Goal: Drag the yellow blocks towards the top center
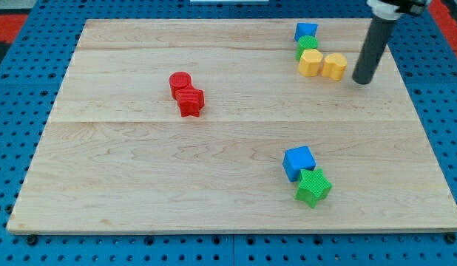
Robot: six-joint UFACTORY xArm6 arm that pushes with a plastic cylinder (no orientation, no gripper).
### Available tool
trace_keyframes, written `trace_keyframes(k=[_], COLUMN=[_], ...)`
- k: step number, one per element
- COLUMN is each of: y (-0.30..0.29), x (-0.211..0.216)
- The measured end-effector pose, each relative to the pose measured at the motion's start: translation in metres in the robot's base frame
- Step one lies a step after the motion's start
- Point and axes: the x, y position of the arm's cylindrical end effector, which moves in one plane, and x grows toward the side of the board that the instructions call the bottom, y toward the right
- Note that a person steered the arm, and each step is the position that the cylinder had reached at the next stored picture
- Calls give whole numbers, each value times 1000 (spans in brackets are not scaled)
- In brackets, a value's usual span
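Progress partial: two yellow blocks (pixel 322 64), touching below a green block (pixel 307 43), lie at the board's one o'clock, right of top center, my tip (pixel 362 80) free at their three o'clock, leftward push remaining.

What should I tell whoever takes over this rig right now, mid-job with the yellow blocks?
My tip is down on the board, just to the view's right of the two yellow blocks and not touching them.
The left yellow block and right yellow block sit side by side near the view's top right, just below a green block and blue block.
Done: nothing that shows; they are still right of centre.
Left: push both toward the view's left, to top centre.
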Motion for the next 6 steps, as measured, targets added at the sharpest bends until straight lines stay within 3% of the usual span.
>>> trace_keyframes(k=[1,4,5,6], y=[-19,-199,-207,-253], x=[-19,-53,-60,-84])
